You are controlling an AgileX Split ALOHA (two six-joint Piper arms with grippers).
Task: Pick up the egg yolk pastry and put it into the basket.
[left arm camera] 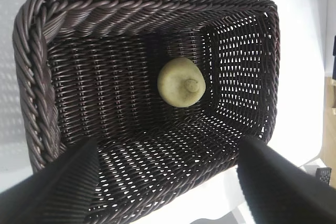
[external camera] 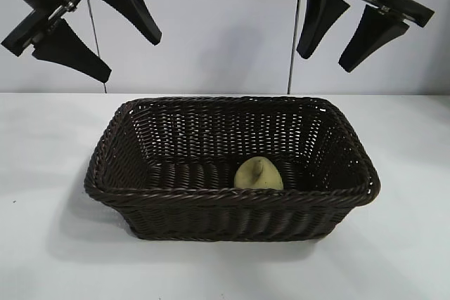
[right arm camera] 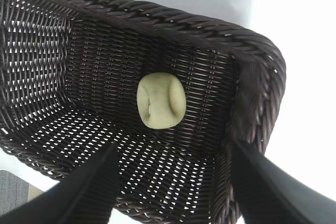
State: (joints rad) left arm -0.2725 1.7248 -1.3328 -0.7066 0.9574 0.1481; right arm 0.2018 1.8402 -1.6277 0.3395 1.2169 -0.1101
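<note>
The egg yolk pastry point(external camera: 258, 174), a pale yellow dough ball, lies on the floor of the dark brown wicker basket point(external camera: 140, 198), near its front wall and a little right of centre. It also shows in the left wrist view point(left arm camera: 181, 82) and the right wrist view point(right arm camera: 160, 100), inside the basket point(left arm camera: 37, 93) point(right arm camera: 257, 93). My left gripper point(external camera: 98, 29) hangs open and empty high above the basket's left end. My right gripper point(external camera: 349, 29) hangs open and empty high above the right end. Its fingers point(right arm camera: 89, 187) frame the basket.
The basket stands in the middle of a white table point(external camera: 49, 244), with a plain pale wall behind. Two thin cables point(external camera: 292, 40) hang down behind the arms.
</note>
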